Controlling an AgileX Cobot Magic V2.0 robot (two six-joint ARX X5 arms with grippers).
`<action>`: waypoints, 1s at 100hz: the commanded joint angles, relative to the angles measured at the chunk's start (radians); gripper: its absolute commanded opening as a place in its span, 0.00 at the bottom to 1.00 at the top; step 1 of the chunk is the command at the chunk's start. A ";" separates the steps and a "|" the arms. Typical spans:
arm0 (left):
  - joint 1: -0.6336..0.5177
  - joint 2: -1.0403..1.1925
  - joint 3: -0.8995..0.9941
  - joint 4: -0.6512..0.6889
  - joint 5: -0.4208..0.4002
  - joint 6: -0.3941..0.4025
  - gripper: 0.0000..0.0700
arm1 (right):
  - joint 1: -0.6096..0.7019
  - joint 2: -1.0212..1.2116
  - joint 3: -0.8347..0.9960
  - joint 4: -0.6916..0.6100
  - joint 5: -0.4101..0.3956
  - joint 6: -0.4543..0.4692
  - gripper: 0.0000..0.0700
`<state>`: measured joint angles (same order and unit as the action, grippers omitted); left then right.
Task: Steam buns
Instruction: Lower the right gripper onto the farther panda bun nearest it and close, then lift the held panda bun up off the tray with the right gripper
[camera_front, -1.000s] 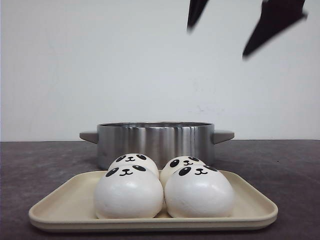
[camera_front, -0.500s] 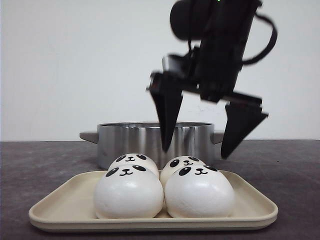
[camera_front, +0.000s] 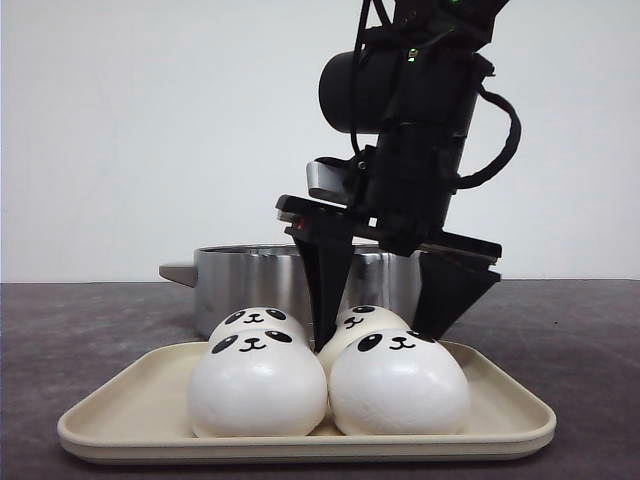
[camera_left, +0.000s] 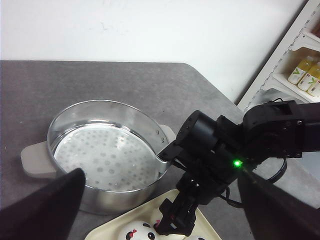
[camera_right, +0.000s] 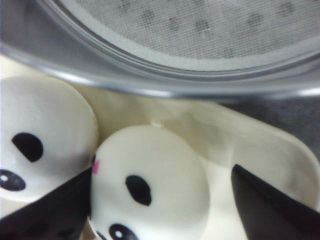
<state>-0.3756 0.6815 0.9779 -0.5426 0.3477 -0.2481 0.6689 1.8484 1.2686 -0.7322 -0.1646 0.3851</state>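
Observation:
Four white panda-face buns sit on a beige tray (camera_front: 100, 425): front left (camera_front: 258, 385), front right (camera_front: 400, 385), back left (camera_front: 255, 322) and back right (camera_front: 370, 320). My right gripper (camera_front: 378, 335) is open and lowered over the back right bun (camera_right: 150, 185), one finger (camera_right: 50, 205) against its side between the two back buns, the other finger (camera_right: 270, 200) apart from it. The back left bun (camera_right: 40, 130) lies beside it. My left gripper (camera_left: 160, 220) is open and empty, high above the table, looking down on the right arm (camera_left: 225, 155).
A steel steamer pot (camera_front: 250, 275) with a perforated insert (camera_left: 107, 150) and side handles stands just behind the tray; its rim (camera_right: 175, 75) is close to the right gripper. A shelf with bottles (camera_left: 305, 75) stands beyond the table's edge.
My right gripper has come down from the top of the front view to the tray and now straddles the back right bun, jaws still open. The back right bun has tilted and shifted, and the back left bun has moved slightly left; the front two buns have not moved.

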 joint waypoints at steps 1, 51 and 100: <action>-0.006 0.005 0.015 0.010 0.008 0.001 0.85 | 0.008 0.037 0.014 -0.004 0.022 0.024 0.43; -0.006 0.005 0.015 0.011 0.005 0.001 0.85 | 0.067 -0.183 0.015 0.014 -0.032 0.017 0.01; -0.006 0.005 0.015 0.049 -0.018 0.000 0.85 | -0.023 -0.306 0.288 0.111 0.105 -0.090 0.01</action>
<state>-0.3775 0.6815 0.9779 -0.5159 0.3355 -0.2504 0.6624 1.4754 1.4982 -0.6296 -0.0643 0.3408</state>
